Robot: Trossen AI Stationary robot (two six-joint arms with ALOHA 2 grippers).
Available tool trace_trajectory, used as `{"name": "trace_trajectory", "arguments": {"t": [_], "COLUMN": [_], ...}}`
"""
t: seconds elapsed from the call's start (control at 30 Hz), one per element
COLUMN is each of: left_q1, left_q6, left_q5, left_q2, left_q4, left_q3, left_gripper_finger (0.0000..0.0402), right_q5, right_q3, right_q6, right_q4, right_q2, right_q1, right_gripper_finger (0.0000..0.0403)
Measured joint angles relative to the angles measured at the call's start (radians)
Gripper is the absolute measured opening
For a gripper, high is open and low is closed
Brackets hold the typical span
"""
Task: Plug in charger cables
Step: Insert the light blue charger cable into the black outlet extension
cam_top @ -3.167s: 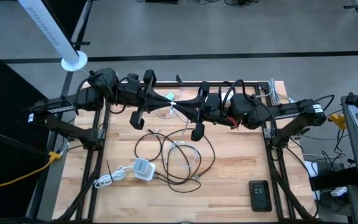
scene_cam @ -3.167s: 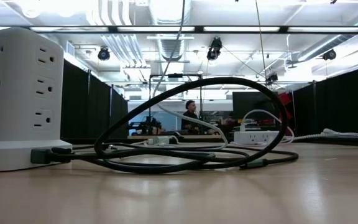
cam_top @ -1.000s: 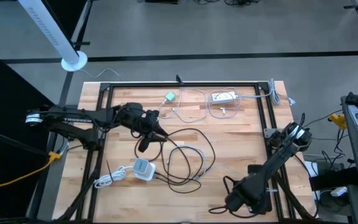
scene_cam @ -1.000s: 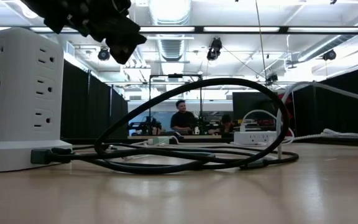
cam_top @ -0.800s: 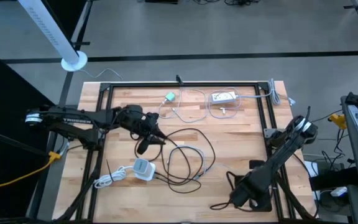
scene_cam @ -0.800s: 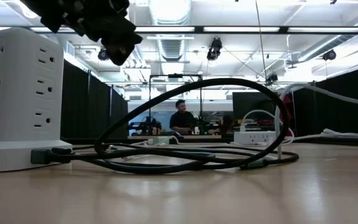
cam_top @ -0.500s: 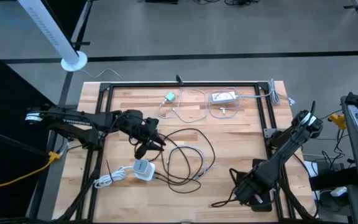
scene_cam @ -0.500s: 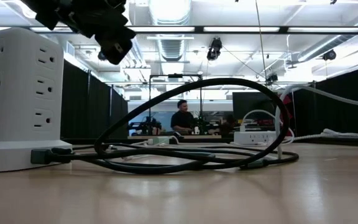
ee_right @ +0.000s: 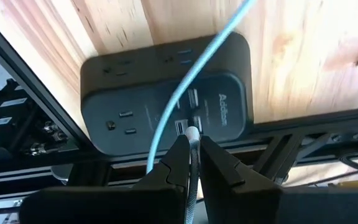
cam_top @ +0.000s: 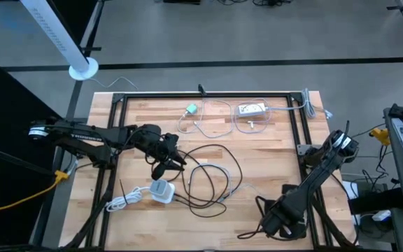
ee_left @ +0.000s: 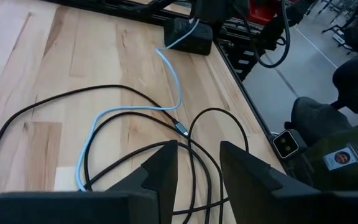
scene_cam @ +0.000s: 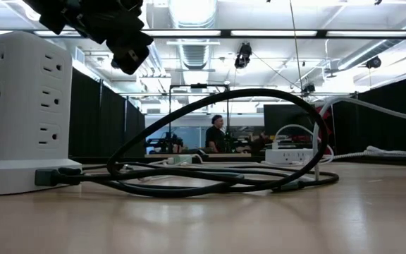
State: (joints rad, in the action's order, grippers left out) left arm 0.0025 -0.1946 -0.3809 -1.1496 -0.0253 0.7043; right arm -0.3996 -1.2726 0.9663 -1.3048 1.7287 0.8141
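Thin pale-blue charger cable [ee_right: 213, 43] is clamped in right claw [ee_right: 193, 163] over black oblong power strip [ee_right: 166, 102]; misaligned plug risks jamming. Left claw [ee_left: 196, 163] hovers apart.

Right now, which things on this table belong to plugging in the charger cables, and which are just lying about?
In the job: light cable, pinched in the right gripper fingers at the black power block; black cable by the open left gripper.
Also in the job: white power strip, small green item, white outlet tower.
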Motion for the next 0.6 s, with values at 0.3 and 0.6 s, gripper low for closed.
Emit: {"name": "trace_trajectory", "arguments": {"t": [0.3,0.6], "left_q1": [0.000,0.000], "left_q6": [0.014,0.020], "left_q5": [0.000,0.000], "left_q2": [0.000,0.000], "left_q4": [0.000,0.000], "left_q3": [0.000,0.000], "left_gripper_finger": [0.0105,0.0105], "right_q5": [0.000,-0.013], "right_q3": [0.032,0.040], "right_q6": [-0.003,-0.049], "right_q4": [-0.007,-0.006], "right_q2": [0.000,0.000], "right_q1": [0.012,0.019], "right_gripper_finger": [0.0009,0.0009]}}
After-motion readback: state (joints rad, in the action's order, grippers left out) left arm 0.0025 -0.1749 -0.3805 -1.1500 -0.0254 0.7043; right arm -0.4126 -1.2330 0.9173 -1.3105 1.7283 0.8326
